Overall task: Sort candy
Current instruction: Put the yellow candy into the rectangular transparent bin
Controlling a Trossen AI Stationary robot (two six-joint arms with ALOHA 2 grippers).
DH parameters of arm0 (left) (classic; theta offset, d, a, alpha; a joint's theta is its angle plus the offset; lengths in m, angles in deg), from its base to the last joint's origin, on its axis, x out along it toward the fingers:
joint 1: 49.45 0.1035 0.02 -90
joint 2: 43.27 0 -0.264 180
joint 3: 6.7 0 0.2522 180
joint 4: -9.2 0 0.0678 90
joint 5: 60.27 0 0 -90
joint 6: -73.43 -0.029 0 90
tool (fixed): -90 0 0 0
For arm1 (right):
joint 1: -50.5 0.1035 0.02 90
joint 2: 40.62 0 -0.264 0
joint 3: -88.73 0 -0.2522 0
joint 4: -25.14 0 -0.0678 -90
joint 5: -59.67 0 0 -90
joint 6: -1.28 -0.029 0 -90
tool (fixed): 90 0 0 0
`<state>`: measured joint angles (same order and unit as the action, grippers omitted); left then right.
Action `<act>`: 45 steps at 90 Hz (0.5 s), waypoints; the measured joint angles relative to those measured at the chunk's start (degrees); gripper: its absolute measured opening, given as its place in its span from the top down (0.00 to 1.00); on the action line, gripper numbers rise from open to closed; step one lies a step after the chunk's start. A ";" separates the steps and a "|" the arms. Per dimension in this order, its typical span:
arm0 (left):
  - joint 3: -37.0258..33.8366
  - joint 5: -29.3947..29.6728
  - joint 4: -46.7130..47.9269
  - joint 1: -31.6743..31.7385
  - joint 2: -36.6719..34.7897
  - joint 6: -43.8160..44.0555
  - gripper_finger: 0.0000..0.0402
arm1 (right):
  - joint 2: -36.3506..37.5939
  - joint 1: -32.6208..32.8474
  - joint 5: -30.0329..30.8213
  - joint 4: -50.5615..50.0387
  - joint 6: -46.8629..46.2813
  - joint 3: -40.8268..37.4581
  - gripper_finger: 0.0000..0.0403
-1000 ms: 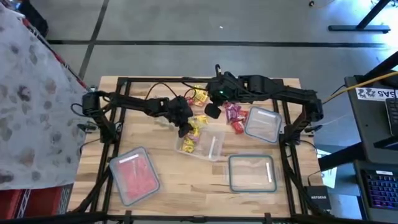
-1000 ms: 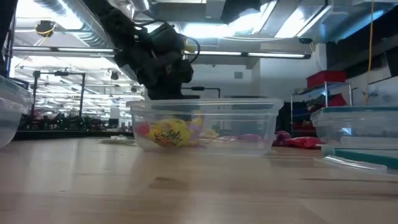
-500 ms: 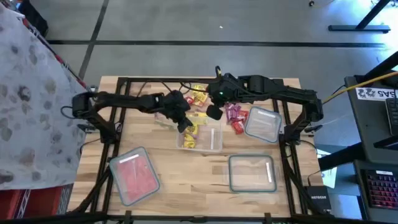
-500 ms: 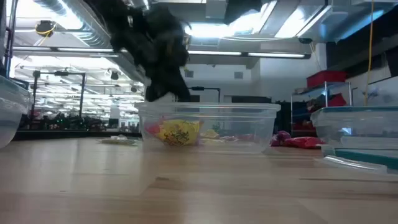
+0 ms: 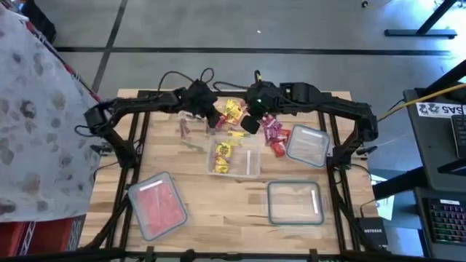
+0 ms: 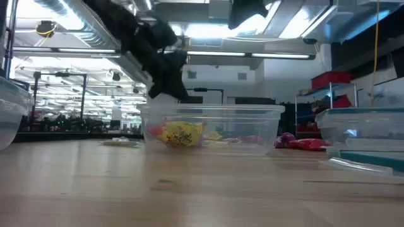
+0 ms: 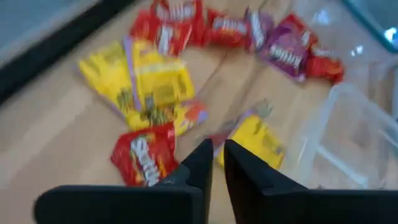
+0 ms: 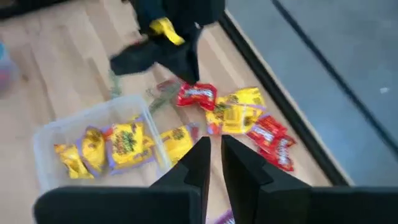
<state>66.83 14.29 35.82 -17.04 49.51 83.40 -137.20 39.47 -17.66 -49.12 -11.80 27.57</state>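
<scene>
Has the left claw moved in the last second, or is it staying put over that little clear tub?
Yes. The left gripper has pulled away from the clear tub toward the table's far edge, now over the loose candy beyond it.

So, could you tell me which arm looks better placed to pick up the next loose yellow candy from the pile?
Probably the left. The left gripper hovers at the loose yellow candy, fingers nearly shut and empty. The right gripper sits nearer the purple candy.

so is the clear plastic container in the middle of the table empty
No, the clear rectangular plastic container in the high view already holds yellow wrapped candy at one end.
</scene>
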 joint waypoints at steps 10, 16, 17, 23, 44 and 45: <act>0.03 -9.34 1.22 1.02 -0.18 2.73 0.84 | -0.24 -4.43 -6.09 5.36 -0.16 -7.98 0.85; 0.04 -12.72 4.59 0.23 -0.96 4.50 0.82 | -0.36 -7.07 -9.54 10.37 -0.50 -14.29 0.79; 0.04 -13.01 5.09 0.04 -1.12 4.54 0.82 | -0.49 -7.43 -10.07 11.53 -0.77 -15.28 0.78; 0.04 -13.82 9.55 -1.35 -2.60 4.78 0.81 | -1.34 -9.74 -13.41 17.52 -4.36 -20.78 0.71; 0.00 -6.36 24.52 -9.88 -7.73 4.05 0.83 | -11.22 -11.01 -18.50 22.97 -7.04 -27.26 0.57; 0.00 -5.79 24.86 -10.36 -7.93 4.07 0.83 | -11.83 -10.92 -18.52 23.14 -7.30 -27.25 0.57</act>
<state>66.83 8.50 60.68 -27.40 41.58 87.48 -149.03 28.55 -36.18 -25.98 -19.10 0.32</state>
